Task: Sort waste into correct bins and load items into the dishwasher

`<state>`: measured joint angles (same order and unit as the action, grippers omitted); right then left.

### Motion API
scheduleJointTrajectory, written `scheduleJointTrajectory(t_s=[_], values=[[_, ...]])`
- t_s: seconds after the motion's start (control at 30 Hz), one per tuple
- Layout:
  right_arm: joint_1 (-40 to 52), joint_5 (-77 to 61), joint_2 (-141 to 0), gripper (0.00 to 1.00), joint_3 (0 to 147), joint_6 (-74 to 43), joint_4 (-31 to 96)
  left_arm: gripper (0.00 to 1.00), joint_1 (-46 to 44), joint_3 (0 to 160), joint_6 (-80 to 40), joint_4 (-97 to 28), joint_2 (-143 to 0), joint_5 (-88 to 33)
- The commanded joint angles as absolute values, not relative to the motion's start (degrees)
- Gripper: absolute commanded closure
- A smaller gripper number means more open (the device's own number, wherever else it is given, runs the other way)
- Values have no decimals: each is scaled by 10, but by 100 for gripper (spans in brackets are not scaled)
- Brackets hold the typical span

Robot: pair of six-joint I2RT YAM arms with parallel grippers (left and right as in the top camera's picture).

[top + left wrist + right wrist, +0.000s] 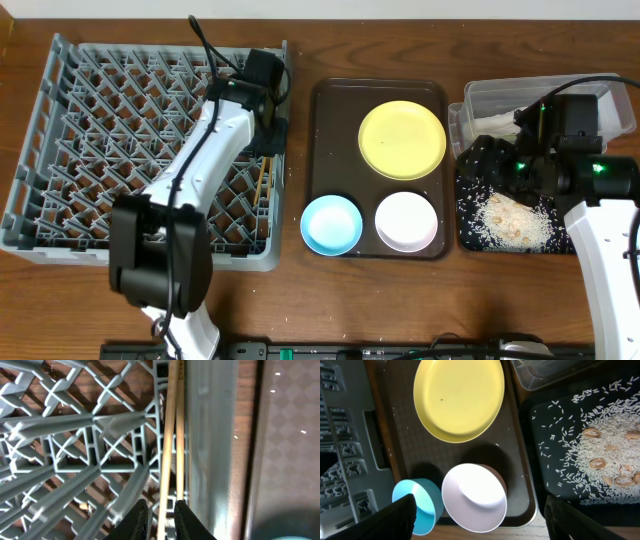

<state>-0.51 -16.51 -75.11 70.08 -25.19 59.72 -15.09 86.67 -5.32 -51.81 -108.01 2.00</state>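
The left gripper (161,510) is down in the grey dish rack (90,110), which fills the left side of the desk. Its fingers are close together with the two chopsticks (169,435) between them. I cannot tell if they are squeezing the sticks. The chopsticks lie side by side along the rack wall nearest the middle of the desk.

To do this well, I think the fingers should open just a little and then go straight up. That way the sticks do not get dragged or bumped.

The right gripper (480,502) is wide and holds nothing, near the right edge. The yellow plate (402,140), blue bowl (331,224) and white bowl (407,220) sit on the brown tray (330,120) in the middle.
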Motion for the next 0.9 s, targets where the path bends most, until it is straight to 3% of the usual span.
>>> scheduleJointTrajectory(t_s=[0.0,0.07,0.27,0.5,0.87], values=[[-7,-165,-751,20,704,-246,596,75,-151,882,-50,-533,-1007,-15],[-7,-165,-751,20,704,-239,595,71,-151,882,-50,-543,-971,-36],[-7,-167,-750,19,704,-197,570,44,-151,882,-50,-564,-843,-47],[-7,-255,-712,4,704,-108,527,16,-151,882,-50,-614,-705,-47],[-7,-260,-654,1,704,-79,508,9,-151,882,-50,-642,-656,-47]])
